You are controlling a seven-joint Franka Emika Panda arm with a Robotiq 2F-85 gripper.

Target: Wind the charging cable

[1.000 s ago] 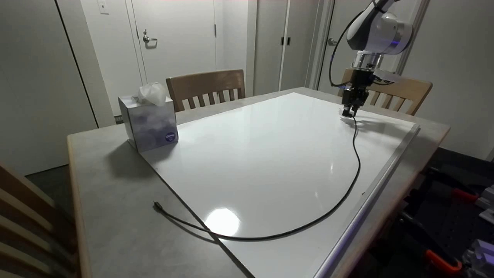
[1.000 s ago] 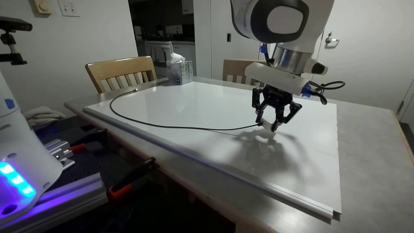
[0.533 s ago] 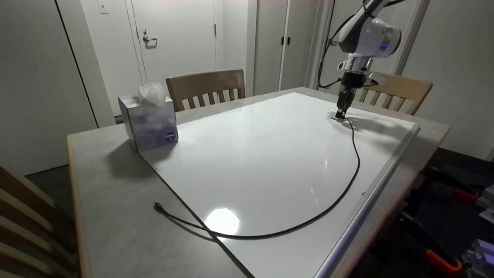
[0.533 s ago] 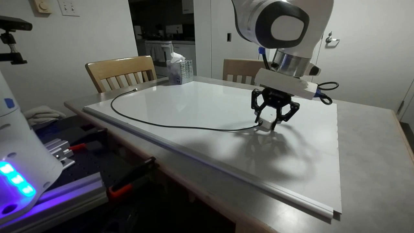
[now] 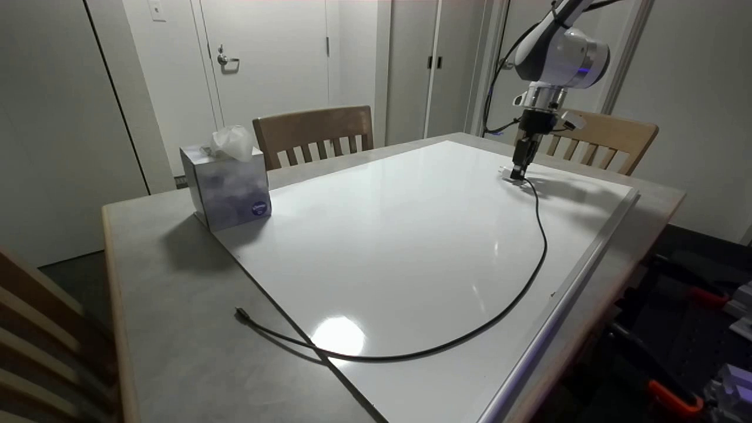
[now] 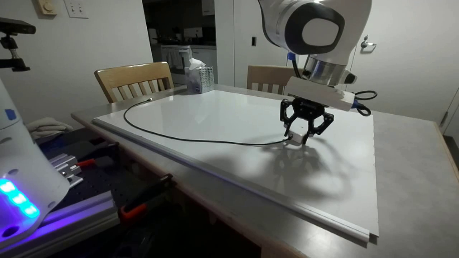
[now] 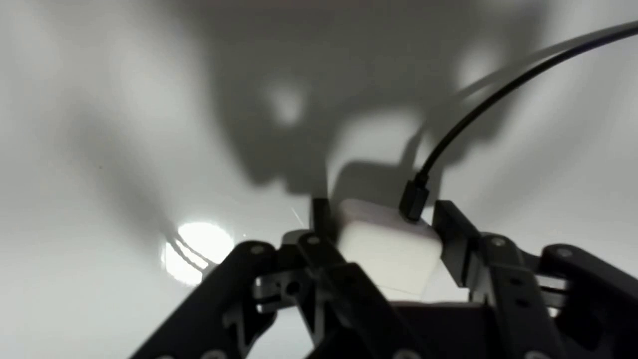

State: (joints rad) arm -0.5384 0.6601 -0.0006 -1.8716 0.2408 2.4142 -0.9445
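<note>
While a white block (image 7: 386, 257) is held between the fingers of the gripper (image 6: 296, 137), which are set narrow against its two sides, the charging cable (image 7: 499, 94) is found outside the grip, joined to that block by its near plug (image 7: 413, 200). In the wrist view this plug is seen seated in the block's end face, just beside one fingertip; whether plug and fingertip are touching cannot be told. From there the cable is led away from the gripper over the whiteboard (image 5: 399, 252), its shadow cast beside it. In both exterior views it is laid out in one long open curve, bowed toward the silver rail (image 6: 304, 210) along the whiteboard's side, then carried across the whiteboard's edge. In an exterior view the far plug (image 5: 242, 314) is shown beyond that edge, over the table (image 5: 170, 329), well apart from the gripper. The gripper is pointed downward, low over the whiteboard; whether the block is touching it cannot be made out. A tissue box (image 5: 232, 191) is placed at a corner of the whiteboard.
</note>
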